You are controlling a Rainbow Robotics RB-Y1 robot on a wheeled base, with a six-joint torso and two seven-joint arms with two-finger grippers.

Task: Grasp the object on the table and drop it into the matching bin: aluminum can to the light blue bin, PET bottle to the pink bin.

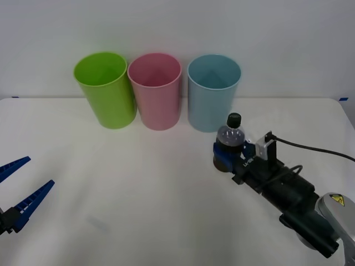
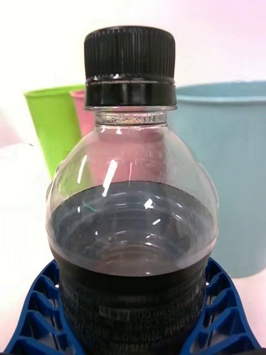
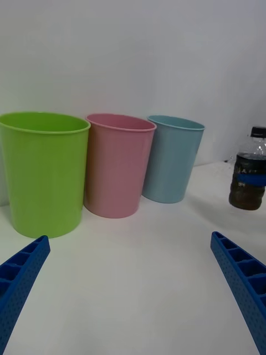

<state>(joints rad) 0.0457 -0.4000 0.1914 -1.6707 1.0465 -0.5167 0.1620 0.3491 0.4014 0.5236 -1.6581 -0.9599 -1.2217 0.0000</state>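
Note:
The PET bottle (image 1: 231, 134), clear with a black cap and dark liquid, is held upright above the white table (image 1: 138, 194) just in front of the light blue bin (image 1: 212, 94). My right gripper (image 1: 228, 154) is shut on its lower body, with the blue ribbed fingers (image 2: 39, 310) curving round both sides of the bottle (image 2: 133, 222). The pink bin (image 1: 155, 94) stands to the left of the light blue one. My left gripper (image 1: 22, 183) hangs open over the table's left edge, far from the bottle (image 3: 247, 195).
A lime green bin (image 1: 106, 91) stands left of the pink one, so three bins form a close row at the table's back. A black cable (image 1: 310, 147) trails from my right wrist. A white wall rises behind the bins.

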